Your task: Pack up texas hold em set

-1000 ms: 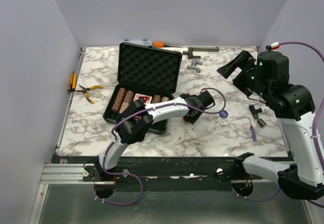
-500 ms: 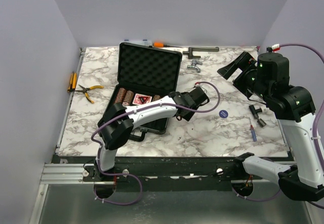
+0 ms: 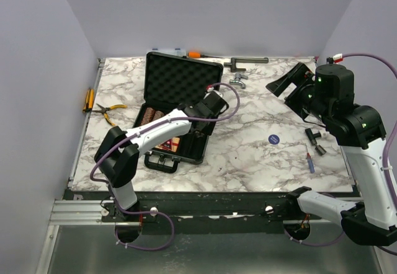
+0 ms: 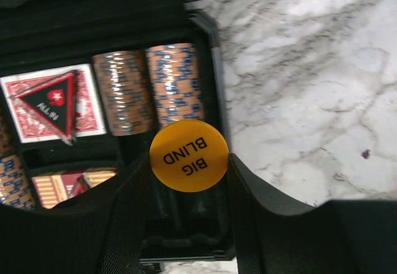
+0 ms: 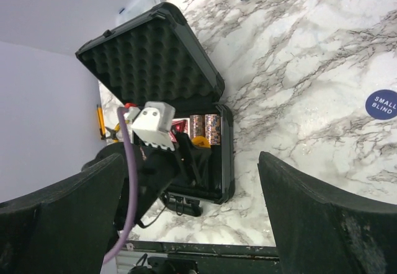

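While over the case's 3 o'clock end: left gripper [image 4: 188, 161], its jaws clenched on the edges of a yellow disc [image 4: 189, 155].
Disc writing: "BIG BLIND" in black, upside down in the left wrist view.
Case [image 3: 183, 82]: black, at 10 o'clock on the table [image 3: 248, 162], lid upright with egg-crate foam facing the arms.
Case contents: brown chip stacks [image 4: 175, 82] lying in slots just beyond the disc; at their 9 o'clock a red card deck [image 4: 87, 110] with a black-and-red triangular token [image 4: 53, 103] on it, lettering roughly "ALL IN".
Edges: case's right wall runs just beside the disc; bare marble lies open from there toward 3 o'clock.
Blue disc [image 5: 381, 103]: at 4 o'clock on the marble, well apart from the case, marked "SMALL BLIND".
Near right edge: small screwdriver [image 3: 309, 161] and black parts [image 3: 315, 136].
Right gripper [image 5: 191, 162]: raised at 2 o'clock, jaws released wide, nothing between them.
Left edge: yellow-handled pliers [image 3: 110, 111] at 9 o'clock.
Far side: metal fitting [image 3: 238, 80] at 12 o'clock; clear box [image 3: 170, 51] behind the lid.
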Controlling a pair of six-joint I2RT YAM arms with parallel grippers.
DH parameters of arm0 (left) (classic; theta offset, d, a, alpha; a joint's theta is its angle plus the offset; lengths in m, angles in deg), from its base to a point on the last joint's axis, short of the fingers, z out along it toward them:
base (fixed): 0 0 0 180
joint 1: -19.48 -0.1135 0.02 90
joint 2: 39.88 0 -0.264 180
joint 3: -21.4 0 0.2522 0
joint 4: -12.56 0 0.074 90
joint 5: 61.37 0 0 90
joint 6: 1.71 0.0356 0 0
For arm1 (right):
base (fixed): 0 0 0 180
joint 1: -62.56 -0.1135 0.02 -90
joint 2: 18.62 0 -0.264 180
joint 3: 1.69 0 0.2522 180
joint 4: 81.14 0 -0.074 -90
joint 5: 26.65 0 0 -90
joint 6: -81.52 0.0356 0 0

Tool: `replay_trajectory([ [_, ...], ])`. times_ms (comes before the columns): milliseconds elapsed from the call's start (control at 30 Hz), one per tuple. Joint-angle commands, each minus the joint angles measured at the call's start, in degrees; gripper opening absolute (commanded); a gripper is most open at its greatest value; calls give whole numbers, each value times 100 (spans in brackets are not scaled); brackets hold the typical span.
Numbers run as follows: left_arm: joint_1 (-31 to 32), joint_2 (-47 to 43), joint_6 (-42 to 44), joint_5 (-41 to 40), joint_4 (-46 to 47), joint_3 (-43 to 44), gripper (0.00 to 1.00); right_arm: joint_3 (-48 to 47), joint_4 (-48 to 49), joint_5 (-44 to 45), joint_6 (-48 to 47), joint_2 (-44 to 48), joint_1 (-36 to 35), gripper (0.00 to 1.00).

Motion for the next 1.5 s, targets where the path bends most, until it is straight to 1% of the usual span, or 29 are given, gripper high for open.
replay_trajectory([
  [0,-378,-392,-157,163,113,-319,46,90,146,-95,67,-5,-11,91],
  [367,-1259,-687,-109,530,226,-668,47,178,163,-153,123,38,-8,91],
  [733,-1979,-454,-26,1022,299,-662,47,209,110,-128,164,101,-12,91],
  [1100,-2375,-140,-25,1375,347,-653,47,235,71,-93,191,136,-12,91],
  [1467,-2512,115,-27,1404,490,-705,47,270,93,-116,206,122,-14,91],
])
